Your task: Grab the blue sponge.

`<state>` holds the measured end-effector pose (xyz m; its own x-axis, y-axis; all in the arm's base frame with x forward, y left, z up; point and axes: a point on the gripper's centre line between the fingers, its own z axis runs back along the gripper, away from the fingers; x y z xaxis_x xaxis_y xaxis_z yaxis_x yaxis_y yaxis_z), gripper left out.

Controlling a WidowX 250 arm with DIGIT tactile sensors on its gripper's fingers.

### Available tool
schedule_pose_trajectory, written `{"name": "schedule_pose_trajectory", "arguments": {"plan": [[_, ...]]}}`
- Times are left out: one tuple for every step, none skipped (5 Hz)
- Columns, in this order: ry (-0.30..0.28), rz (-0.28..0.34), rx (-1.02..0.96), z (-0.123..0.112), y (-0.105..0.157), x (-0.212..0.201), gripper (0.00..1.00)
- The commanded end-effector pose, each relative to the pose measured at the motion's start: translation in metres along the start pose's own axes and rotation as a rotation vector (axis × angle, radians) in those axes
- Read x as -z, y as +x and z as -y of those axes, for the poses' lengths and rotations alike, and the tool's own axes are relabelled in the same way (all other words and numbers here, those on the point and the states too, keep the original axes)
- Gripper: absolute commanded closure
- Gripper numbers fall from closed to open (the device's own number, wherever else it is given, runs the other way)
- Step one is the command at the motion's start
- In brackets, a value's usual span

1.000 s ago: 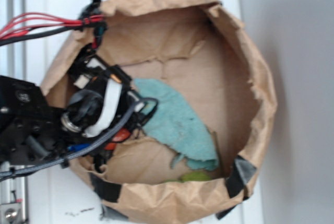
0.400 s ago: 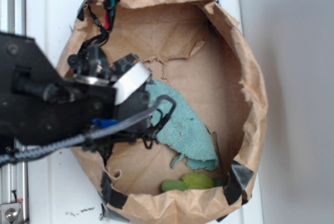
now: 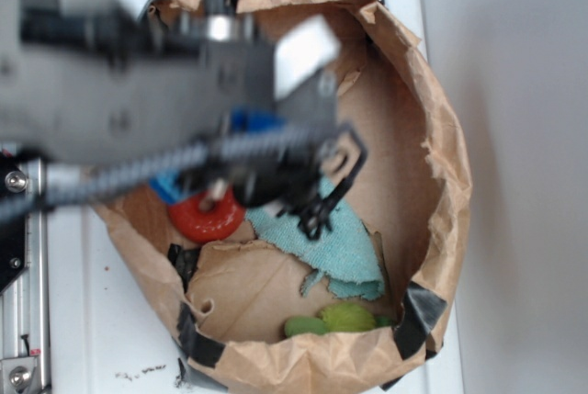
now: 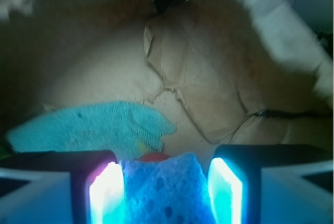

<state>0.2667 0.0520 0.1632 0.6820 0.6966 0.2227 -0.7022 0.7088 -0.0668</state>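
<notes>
We saw the gripper clamped on the blue sponge, which sat between its two fingers above the paper bag's floor, with the teal rag and an orange ring below.

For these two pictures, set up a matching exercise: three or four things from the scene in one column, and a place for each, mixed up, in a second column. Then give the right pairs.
Things
1. small light-blue porous foam sponge
2. teal terry cloth rag
3. red-orange ring
4. green rounded objects

Places
A. against the bag's near wall, at the bottom of the exterior view
B. between the gripper fingers
C. spread flat on the floor of the brown paper bag
D. on the bag floor, left of the rag

Pairs: 1-B, 2-C, 3-D, 4-A
</notes>
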Motion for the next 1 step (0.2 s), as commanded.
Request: {"name": "schedule_pose_trajectory", "arguments": {"plan": [[-0.067,0.023,-0.011,-0.0102,0.0434,-0.0291,1.0]]}}
